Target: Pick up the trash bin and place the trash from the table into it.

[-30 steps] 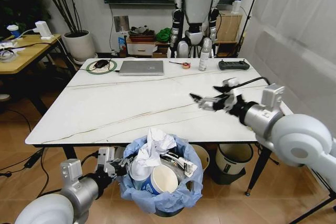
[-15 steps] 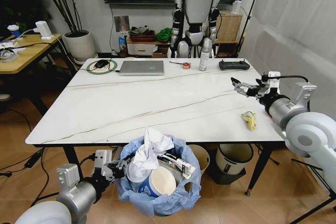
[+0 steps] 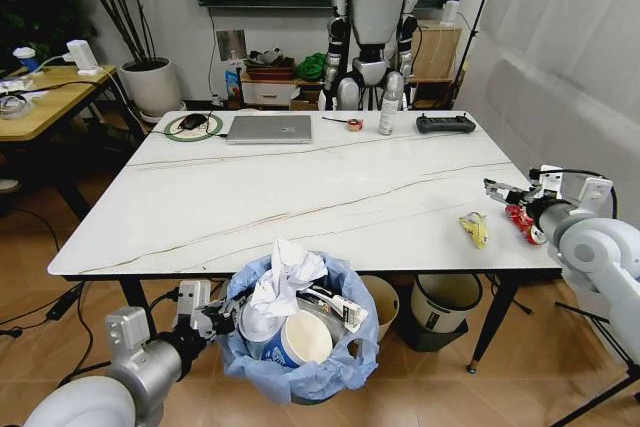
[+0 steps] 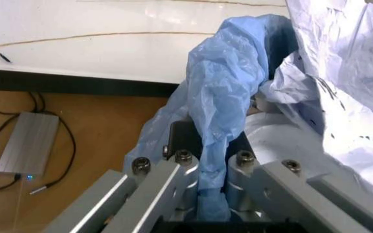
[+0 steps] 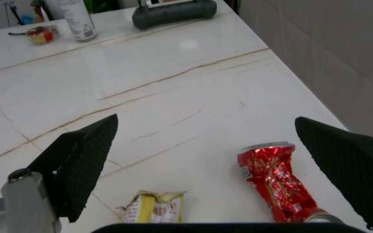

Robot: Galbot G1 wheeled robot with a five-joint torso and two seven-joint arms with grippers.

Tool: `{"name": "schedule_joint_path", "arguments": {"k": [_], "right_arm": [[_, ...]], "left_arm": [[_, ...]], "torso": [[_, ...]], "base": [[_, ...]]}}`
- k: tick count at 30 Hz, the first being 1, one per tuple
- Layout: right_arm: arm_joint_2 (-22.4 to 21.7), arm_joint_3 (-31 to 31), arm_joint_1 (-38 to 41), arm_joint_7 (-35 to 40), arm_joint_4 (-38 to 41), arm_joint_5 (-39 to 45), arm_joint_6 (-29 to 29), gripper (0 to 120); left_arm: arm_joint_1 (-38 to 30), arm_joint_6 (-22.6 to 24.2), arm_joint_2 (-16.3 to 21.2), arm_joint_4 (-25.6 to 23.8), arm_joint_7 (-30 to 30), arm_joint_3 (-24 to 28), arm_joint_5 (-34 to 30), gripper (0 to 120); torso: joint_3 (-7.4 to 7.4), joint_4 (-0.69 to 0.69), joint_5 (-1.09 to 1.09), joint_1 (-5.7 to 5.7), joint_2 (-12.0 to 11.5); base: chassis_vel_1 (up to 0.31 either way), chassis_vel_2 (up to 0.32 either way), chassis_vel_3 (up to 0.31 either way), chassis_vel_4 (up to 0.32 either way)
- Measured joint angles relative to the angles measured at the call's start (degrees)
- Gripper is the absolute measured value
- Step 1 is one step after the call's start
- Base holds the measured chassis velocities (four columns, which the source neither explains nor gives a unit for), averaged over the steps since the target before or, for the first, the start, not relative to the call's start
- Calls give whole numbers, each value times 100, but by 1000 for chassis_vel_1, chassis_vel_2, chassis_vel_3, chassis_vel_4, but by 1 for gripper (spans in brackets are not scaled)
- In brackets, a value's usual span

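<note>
Your left gripper (image 4: 212, 167) pinched on the trash bin (image 3: 300, 342) bag below the table (image 3: 300, 197) front edge, right gripper (image 5: 212, 145) spread wide over crushed red can (image 5: 277, 182) and yellow wrapper (image 5: 151, 206) near right edge.

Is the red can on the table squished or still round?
Squished. The red can lies on its side on the table, crumpled and dented, between the open right gripper's fingers.

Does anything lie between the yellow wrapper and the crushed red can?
No. The right wrist view shows bare table between the wrapper and the can.
</note>
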Motion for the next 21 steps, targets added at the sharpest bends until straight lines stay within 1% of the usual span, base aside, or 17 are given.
{"name": "schedule_joint_path", "arguments": {"k": [1,4,5,9,16,21], "right_arm": [[-37,94,-101,-77,15,19,0,100],[-140,413,-503,-340,185,183,-77,100],[-153,477,-601,-424,224,186,-81,100],[-92,629,-809,-678,241,132,-48,100],[161,726,-850,-899,-47,-150,42,100],[251,805,-816,-994,-215,-343,322,100]], "left_arm": [[-14,-3,-2,16,0,0,-6,0],[-68,-11,-5,60,1,28,-16,0],[-81,-11,-5,67,2,31,-19,0],[-105,-19,-7,88,2,30,-33,0],[-81,-31,-23,100,10,4,-33,0],[-78,-44,-20,99,10,-28,-44,0]], "torso": [[0,-1,-3,0,0],[0,-2,1,0,0],[0,-1,-1,0,0],[0,-1,1,0,0],[0,0,1,0,1],[0,-1,1,0,1]], "base": [[0,0,0,0],[0,0,0,0],[0,0,0,0],[0,0,0,0],[0,0,0,0],[0,0,0,0]]}}
